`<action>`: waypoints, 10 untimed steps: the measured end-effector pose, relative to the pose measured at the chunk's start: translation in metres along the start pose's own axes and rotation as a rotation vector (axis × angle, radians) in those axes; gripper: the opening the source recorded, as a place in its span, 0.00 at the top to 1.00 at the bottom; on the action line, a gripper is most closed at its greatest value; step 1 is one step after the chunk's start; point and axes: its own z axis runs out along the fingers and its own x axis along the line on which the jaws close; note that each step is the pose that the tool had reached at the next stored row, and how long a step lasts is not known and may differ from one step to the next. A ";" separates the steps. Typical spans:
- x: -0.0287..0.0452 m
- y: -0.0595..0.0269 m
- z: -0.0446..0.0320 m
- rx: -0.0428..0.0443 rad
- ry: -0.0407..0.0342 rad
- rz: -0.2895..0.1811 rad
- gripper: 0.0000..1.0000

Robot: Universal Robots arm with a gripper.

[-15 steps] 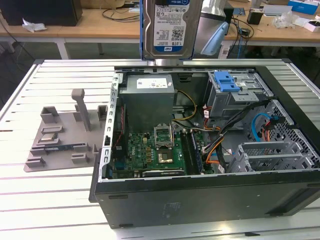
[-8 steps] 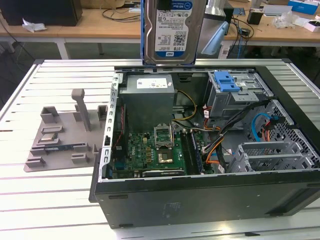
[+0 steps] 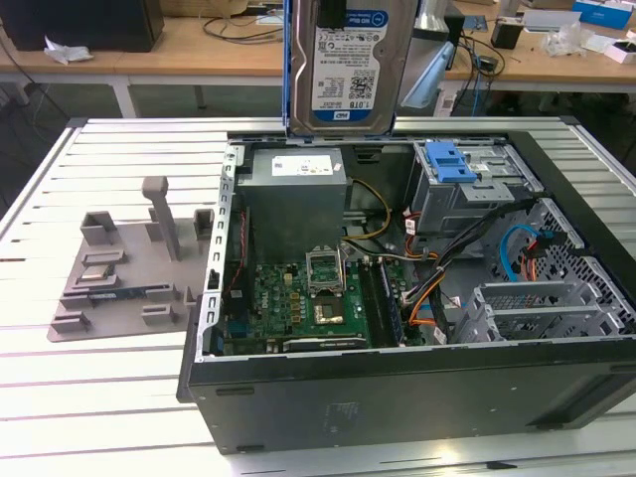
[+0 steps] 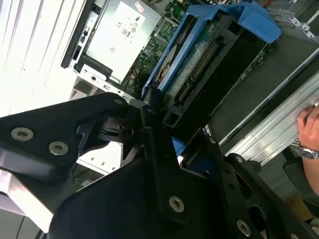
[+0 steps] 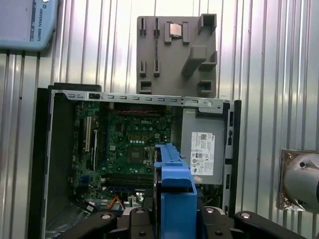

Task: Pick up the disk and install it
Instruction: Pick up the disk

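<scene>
One slatted white table (image 3: 99, 397) carries everything. On it an open computer case (image 3: 397, 397) lies on its side, and just beside it, on the exterior view's left, sits a grey moulded holder (image 3: 119, 268). Inside the case, the grey power supply (image 3: 296, 184) sits at the far wall. The metal drive cage (image 3: 467, 194) stands further to the exterior view's right, with a blue latch (image 3: 449, 164) on top.

The disk (image 3: 343, 65) is off the table. It hangs upright in the air above the far edge of the case, over the power supply, with its label facing the exterior view. In the second wrist view the claw (image 4: 159, 114) is closed on one end of the disk (image 4: 209, 55), its black fingers pressed against the blue rails. A person's hand (image 4: 309, 129) shows at the edge of that view, well apart from the work.

I judge the pick-up done and the carry toward the case in hand. Installing calls for bringing the disk over to the cage and turning it so its rails line up with the bay. It then has to slide in straight, clear of the loose cables nearby.
</scene>
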 end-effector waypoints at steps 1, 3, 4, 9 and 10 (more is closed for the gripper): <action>0.0023 -0.0008 0.0005 0.0000 0.0000 0.000 0.63; 0.0077 -0.0026 0.0015 0.0001 0.0000 0.000 0.63; 0.0099 -0.0031 0.0019 0.0000 0.0000 0.000 0.63; 0.0200 -0.0055 0.0033 0.0001 -0.0001 0.000 0.63; 0.0216 -0.0059 0.0035 0.0000 0.0000 0.000 0.63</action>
